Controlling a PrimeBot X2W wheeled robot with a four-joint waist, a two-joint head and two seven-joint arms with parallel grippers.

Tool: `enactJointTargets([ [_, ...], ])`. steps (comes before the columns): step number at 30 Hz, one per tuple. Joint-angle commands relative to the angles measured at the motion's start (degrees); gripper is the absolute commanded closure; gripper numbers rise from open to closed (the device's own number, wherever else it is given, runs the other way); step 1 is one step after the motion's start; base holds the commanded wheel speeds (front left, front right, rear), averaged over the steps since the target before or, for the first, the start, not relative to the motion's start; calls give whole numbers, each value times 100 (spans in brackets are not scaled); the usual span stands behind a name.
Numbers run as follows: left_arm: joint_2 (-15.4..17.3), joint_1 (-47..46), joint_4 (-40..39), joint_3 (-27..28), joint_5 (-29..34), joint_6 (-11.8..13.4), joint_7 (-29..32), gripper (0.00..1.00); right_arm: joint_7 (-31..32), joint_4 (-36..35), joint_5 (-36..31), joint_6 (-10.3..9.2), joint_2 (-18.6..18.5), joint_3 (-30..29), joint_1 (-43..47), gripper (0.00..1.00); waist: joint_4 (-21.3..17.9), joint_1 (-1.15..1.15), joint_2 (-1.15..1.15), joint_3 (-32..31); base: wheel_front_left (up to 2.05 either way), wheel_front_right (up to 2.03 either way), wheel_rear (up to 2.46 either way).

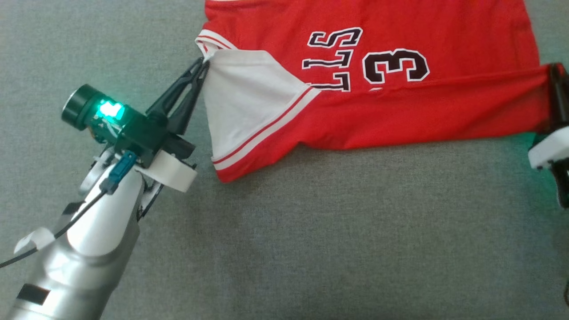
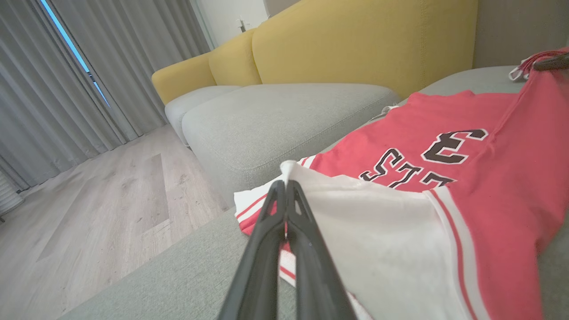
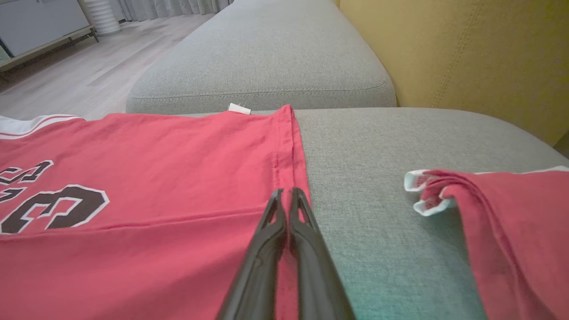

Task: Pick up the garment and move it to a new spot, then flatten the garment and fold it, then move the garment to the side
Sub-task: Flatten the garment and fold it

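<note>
The garment [image 1: 391, 111] is a red jersey with white side panels and black digits, spread on the grey sofa cushion [image 1: 311, 244]. Its near edge is folded up over itself, covering part of the lettering. My left gripper [image 1: 204, 61] is shut on the white corner of that folded layer at the jersey's left end; the left wrist view shows its tips [image 2: 284, 184] pinching the white cloth [image 2: 382, 231]. My right gripper [image 1: 554, 73] is shut on the same layer's red hem at the right end. In the right wrist view its tips [image 3: 286, 192] sit on the jersey's hem seam [image 3: 284, 151].
A yellow sofa back [image 2: 355, 40] rises behind the cushions. A second grey cushion [image 3: 266, 58] adjoins this one. Another red cloth with white trim [image 3: 502, 213] lies right of my right gripper. Wooden floor [image 2: 89, 200] and grey curtains [image 2: 53, 80] are beyond the sofa's edge.
</note>
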Motion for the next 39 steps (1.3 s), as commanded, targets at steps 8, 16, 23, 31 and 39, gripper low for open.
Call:
enactJointTargets([
  [8,-93,-12,96,415,-128,207,-13,0,-468,329,-42,-5,83,181,-305,0,22,-1,0,-67,0,0,0],
  [16,-702,1455,-106,874,-993,357,-13,0,-761,285,200,-5,446,108,135,0,-122,-1,0,-507,0,0,0],
  [23,-942,2049,351,837,-1212,449,43,0,-821,191,262,-5,609,59,446,0,-231,-1,0,-656,0,0,0],
  [31,-996,1909,1018,768,-1360,389,324,0,-822,138,266,-5,600,-10,526,0,-339,-1,0,-601,0,0,0],
  [39,-986,1924,1172,545,-1510,159,513,100,-481,386,232,-5,655,-46,566,0,-325,-1,0,-677,0,0,0],
])
